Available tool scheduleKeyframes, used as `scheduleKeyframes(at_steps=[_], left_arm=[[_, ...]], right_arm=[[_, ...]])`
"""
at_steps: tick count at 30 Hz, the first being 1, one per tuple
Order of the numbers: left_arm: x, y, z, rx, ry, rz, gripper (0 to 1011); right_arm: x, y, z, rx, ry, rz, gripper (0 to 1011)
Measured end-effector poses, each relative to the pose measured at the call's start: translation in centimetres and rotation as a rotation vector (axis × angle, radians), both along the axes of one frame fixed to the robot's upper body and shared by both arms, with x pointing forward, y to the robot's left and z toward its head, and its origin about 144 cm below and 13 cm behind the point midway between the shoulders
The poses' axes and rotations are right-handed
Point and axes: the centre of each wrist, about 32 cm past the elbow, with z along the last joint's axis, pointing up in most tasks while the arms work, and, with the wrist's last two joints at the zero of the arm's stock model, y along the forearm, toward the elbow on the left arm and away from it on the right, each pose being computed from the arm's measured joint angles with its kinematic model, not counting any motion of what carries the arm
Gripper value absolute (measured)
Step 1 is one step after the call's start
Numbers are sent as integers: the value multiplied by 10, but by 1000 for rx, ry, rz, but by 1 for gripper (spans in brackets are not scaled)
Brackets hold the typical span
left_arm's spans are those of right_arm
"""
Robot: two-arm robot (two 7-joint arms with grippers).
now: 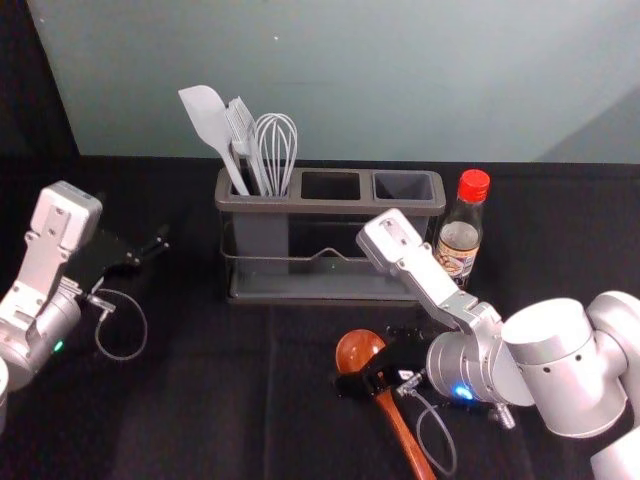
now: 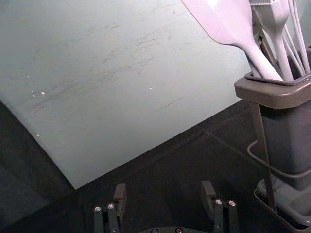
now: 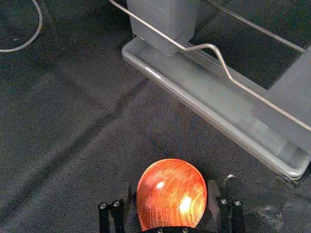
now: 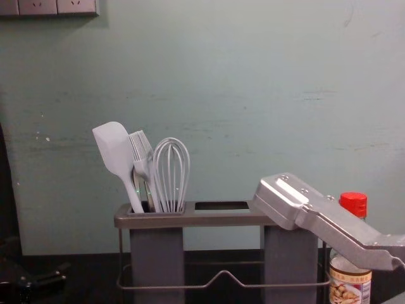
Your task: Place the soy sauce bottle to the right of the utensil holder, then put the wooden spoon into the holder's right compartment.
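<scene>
Right of the utensil holder (image 1: 330, 208), just beside its end: soy sauce bottle (image 1: 460, 236), upright on the dark-covered table (image 1: 205, 400), red cap on. Partly behind the right arm (image 4: 354, 237) in chest view.

In front of the holder, right of its middle: wooden spoon (image 1: 360, 351), flat on the table. Bowl end nearer the holder, handle running away from it and slanting out to the right.

Right tool (image 1: 374, 364): at the spoon, in front of the holder. Fingers apart, one on each side of the bowl in right wrist view. Contact with the wood: can't tell. Silver arm link crossing in front of the holder's right end.

Left tool (image 1: 155, 245): left of the holder, well apart from it, raised above the table. Fingers spread, with nothing between.

In the holder's left compartment: spatula (image 1: 207, 117), brush (image 1: 240, 118) and whisk (image 1: 276, 150), heads up. Middle and right compartments (image 1: 404, 186): open at the top. Behind the holder: pale green wall (image 1: 350, 90). High on it, left of the holder in chest view: socket panel (image 4: 38, 7).
</scene>
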Motion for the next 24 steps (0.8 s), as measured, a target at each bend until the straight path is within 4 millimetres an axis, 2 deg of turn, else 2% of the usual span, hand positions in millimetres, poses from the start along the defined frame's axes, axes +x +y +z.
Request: scheduleKeyframes(at_steps=[6, 7, 9, 16, 24], left_arm=[[0, 0, 0, 0, 0, 0, 1005], [0, 0, 0, 0, 0, 0, 1005], [0, 0, 0, 0, 0, 0, 1005], [0, 0, 0, 0, 0, 0, 1005], [0, 0, 0, 0, 0, 0, 1005]], right_arm=[[0, 0, -1, -1, 0, 0, 899], [1, 0, -1, -2, 0, 1, 855], [1, 0, -1, -1, 0, 1, 842], [-1, -3, 2, -1, -9, 1, 842], [-10, -11, 20, 1, -49, 10, 842]])
